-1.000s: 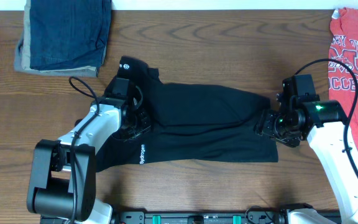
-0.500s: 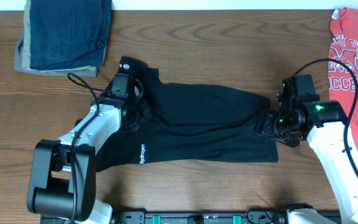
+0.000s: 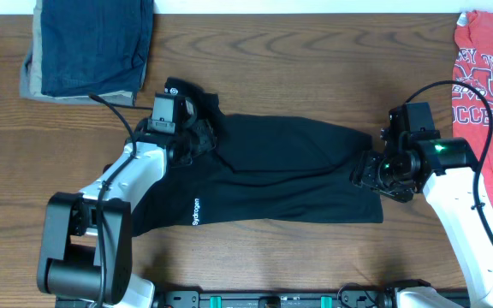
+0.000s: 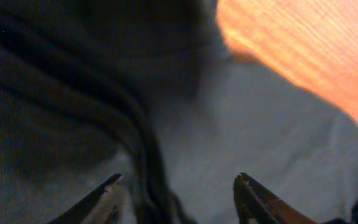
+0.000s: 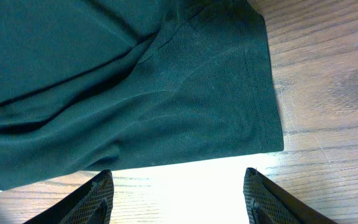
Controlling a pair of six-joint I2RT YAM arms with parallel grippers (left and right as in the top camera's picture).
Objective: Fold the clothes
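The black clothes (image 3: 272, 171) lie spread across the middle of the wooden table, with a small white round logo (image 3: 174, 88) at the upper left corner. My left gripper (image 3: 200, 137) sits on the shirt's upper left part. In the left wrist view it (image 4: 178, 182) is open, with a dark ridge of fabric (image 4: 148, 162) running between the jaws. My right gripper (image 3: 363, 171) hovers at the shirt's right edge. In the right wrist view it (image 5: 176, 180) is open over bare wood, just short of the hem (image 5: 185, 155).
A stack of blue denim and tan cloth (image 3: 88, 47) lies at the back left corner. A red printed T-shirt (image 3: 486, 77) lies at the back right, close to the right arm. Bare table (image 3: 272, 257) shows in front of the shirt.
My left gripper has slid toward the back of the table along the shirt's left side and has opened. The right arm has stayed put.
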